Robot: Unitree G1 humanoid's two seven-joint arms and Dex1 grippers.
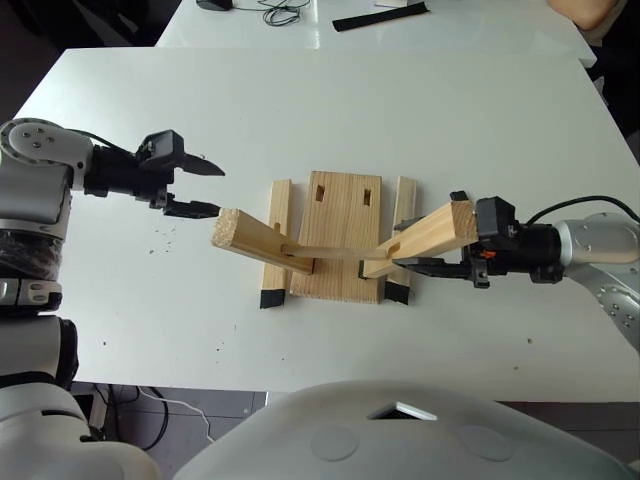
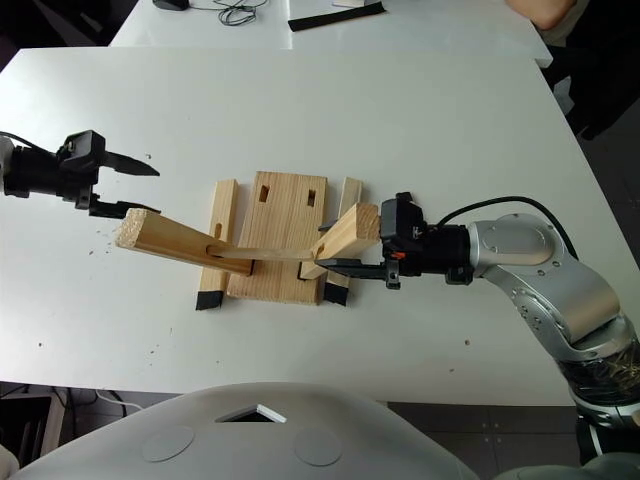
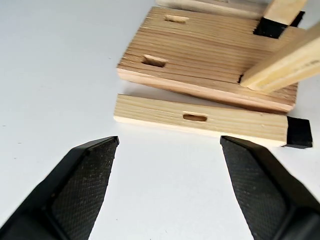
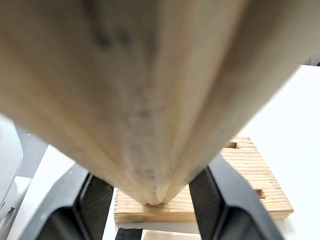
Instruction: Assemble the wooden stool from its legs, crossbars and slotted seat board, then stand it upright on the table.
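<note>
Fingers [image 4: 95, 202], right gripper [image 1: 405, 245]: black ribbed pads closed against both sides of a pale square-section wooden leg [image 1: 430, 235], right of centre in the eye views. The leg's long axis slants from its cut end at centre right down-left toward the middle.

Thin wooden crossbar [image 1: 335, 252]: runs left to right and is plugged into that leg and into a second matching leg [image 1: 255, 243], which slants from the left of centre down-right. Together they form a shallow V over the flat slotted seat board [image 1: 340, 215] at the centre of the white table [image 1: 300, 100].

Fingers [image 3: 82, 187], left gripper [image 1: 218, 190]: spread wide and holding nothing, just left of the second leg's free end.

Loose legs, two: one on each side of the board, long axes running top to bottom, black caps at the near ends.

Left wrist view: near loose leg [image 3: 200, 120] with a through-slot and an end cap. Right wrist view: board's two slots beyond the held leg.
</note>
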